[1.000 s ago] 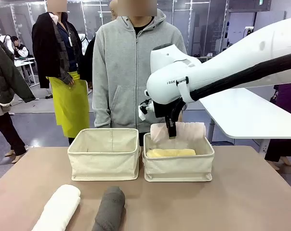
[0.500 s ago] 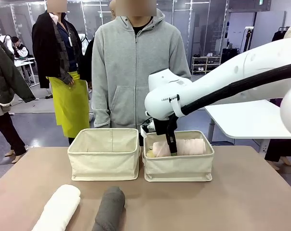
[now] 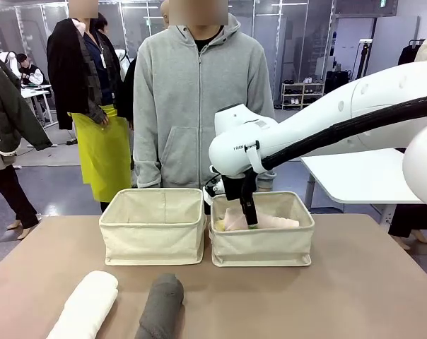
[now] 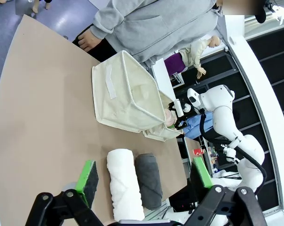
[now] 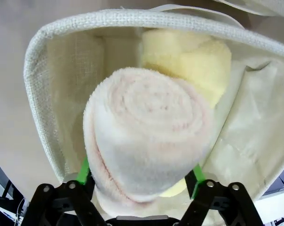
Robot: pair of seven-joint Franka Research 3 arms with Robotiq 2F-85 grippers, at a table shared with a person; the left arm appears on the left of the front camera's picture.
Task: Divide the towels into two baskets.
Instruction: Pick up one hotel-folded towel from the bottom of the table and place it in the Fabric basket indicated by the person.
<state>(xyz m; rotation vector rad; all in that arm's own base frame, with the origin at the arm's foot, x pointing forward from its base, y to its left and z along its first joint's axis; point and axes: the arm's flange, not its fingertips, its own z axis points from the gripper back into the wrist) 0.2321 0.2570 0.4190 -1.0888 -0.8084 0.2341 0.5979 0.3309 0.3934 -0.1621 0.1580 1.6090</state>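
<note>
Cream towel [image 5: 146,136] (tight fluffy spiral, pinkish tinge) sits between right tool [image 5: 139,173] pads; grip unclear.

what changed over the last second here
The right end effector came down, lowering the cream towel from above the right basket into it, onto the yellow towel. Its pads still flank the roll; whether they have let go is unclear. The white towel, grey towel and left basket stayed put.
</note>
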